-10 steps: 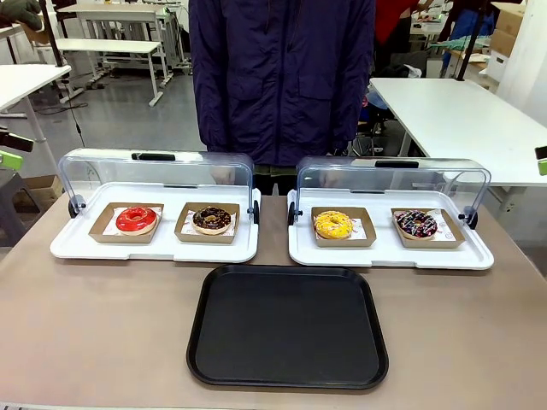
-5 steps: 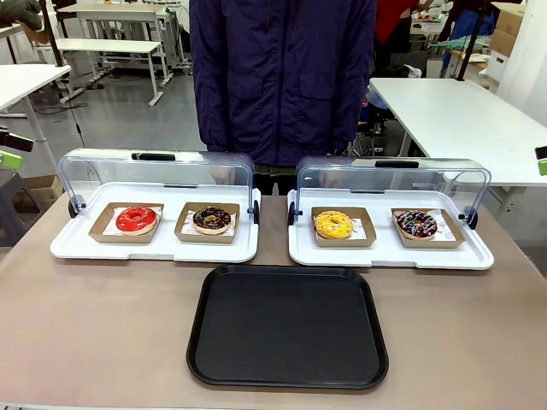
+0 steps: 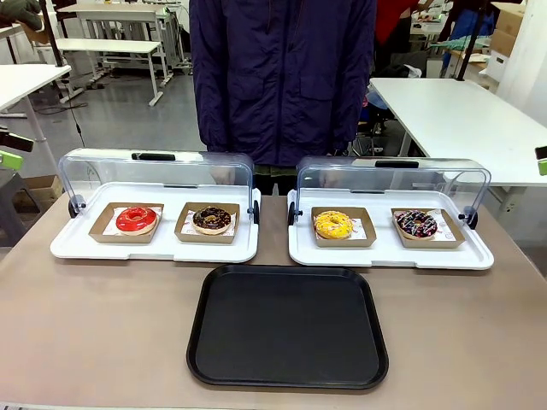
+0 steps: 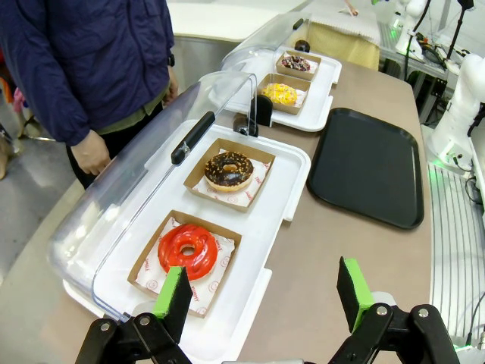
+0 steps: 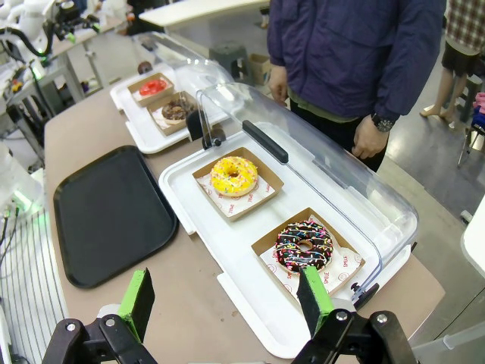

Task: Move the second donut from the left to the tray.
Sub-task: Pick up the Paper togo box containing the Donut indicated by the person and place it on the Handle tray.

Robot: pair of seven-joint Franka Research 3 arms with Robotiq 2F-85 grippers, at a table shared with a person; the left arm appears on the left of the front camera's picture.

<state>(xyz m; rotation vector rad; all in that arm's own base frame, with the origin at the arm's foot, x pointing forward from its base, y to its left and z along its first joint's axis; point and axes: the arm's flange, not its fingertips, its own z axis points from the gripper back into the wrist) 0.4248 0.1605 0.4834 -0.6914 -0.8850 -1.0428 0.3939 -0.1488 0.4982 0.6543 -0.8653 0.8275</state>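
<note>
Front view is up. How far along are we looking?

I'm looking at a job not yet begun. The second donut from the left [image 3: 212, 219], chocolate with tan crumbs, is sitting in its cardboard tray [image 3: 184, 233] on the left white display tray [image 3: 154, 249], just right of the red donut [image 3: 137, 219]. The clear lid [image 3: 154, 175] is standing open.

And the tray?

The tray [image 3: 287, 329] is lying bare on the table, nearer me than both display trays.

Grippers?

On the left wrist view I'm watching the left gripper [image 4: 264, 284] hanging by the red donut's end of the display tray, fingers spread wide and holding nothing. The right gripper [image 5: 226, 292] is hovering the same way, fingers apart and empty, by the other display tray. I'm judging everything is left to do: reaching in, gripping, carrying, setting down.
</note>
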